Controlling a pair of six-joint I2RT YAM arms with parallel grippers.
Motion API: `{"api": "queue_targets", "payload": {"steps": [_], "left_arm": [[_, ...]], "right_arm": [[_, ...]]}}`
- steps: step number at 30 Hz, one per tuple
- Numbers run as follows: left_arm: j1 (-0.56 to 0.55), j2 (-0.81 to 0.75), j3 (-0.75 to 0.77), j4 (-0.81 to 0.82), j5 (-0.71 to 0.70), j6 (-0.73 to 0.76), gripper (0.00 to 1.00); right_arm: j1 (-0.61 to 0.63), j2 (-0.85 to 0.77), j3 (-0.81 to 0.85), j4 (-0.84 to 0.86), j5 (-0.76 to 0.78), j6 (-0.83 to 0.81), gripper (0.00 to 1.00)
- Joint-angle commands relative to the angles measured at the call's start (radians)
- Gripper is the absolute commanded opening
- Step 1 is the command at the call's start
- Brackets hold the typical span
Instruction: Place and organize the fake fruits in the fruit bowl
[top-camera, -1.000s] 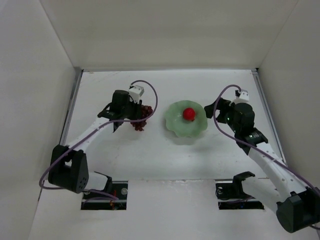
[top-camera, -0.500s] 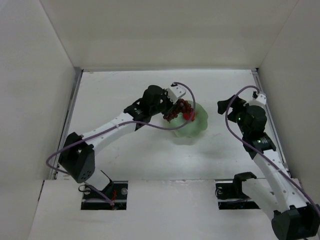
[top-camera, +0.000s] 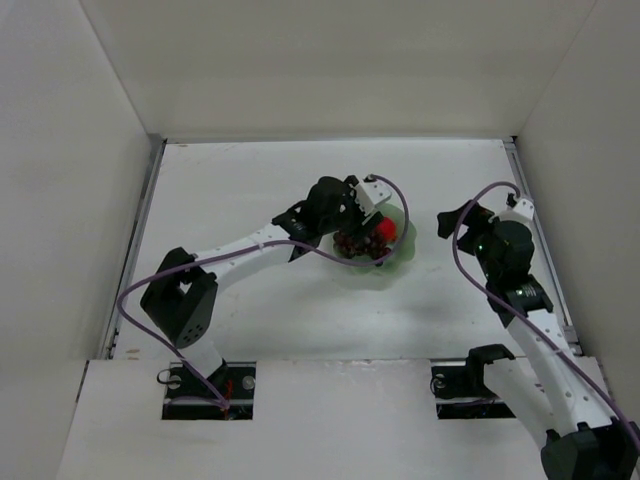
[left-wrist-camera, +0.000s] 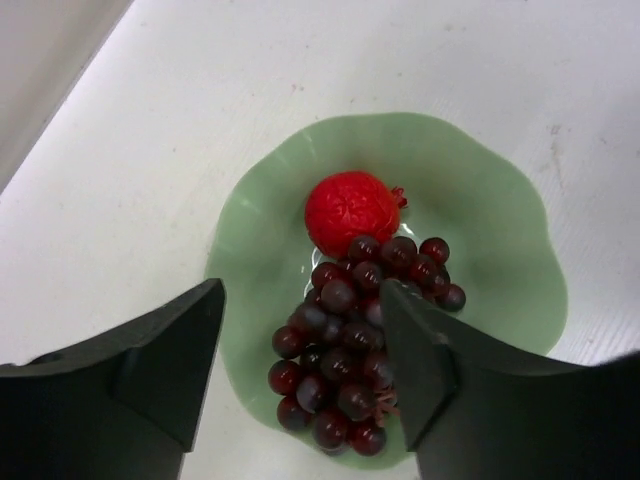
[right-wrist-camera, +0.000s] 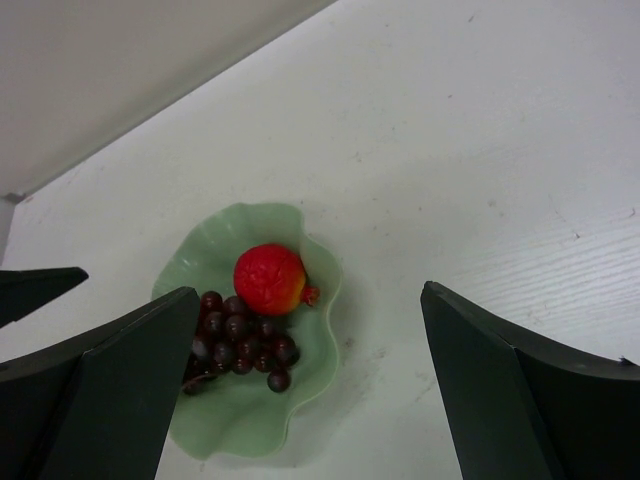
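The mint-green fruit bowl (top-camera: 402, 256) stands mid-table, and both fake fruits lie inside it. The maroon grape bunch (top-camera: 354, 245) fills the bowl's left side, touching the red round fruit (top-camera: 383, 231). My left gripper (top-camera: 352, 226) hovers just above the bowl, open, its jaws standing either side of the grapes (left-wrist-camera: 345, 345) without gripping them; the red fruit (left-wrist-camera: 350, 212) sits beyond in the bowl (left-wrist-camera: 490, 215). My right gripper (top-camera: 452, 215) is open and empty to the right of the bowl. Its wrist view shows the bowl (right-wrist-camera: 240, 425), the grapes (right-wrist-camera: 235, 335) and the red fruit (right-wrist-camera: 269, 279).
White walls (top-camera: 90, 150) enclose the table on the left, back and right. The left arm's purple cable (top-camera: 250, 250) loops over the table near the bowl. The arm bases (top-camera: 205, 385) are at the near edge.
My left arm carried the grape bunch from left of the bowl to over it. The jaws opened and the grapes now lie in the bowl. The right gripper drew back a little to the right.
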Motion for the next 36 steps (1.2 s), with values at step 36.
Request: {"api": "queue_targets", "payload": {"steps": [36], "left_arm": [[0.710,-0.930,-1.022,0.563,-0.342,0.216,0.85]], "right_arm": [[-0.294,0.398,0.044,-0.261,-0.020,0.065,1.00]]}}
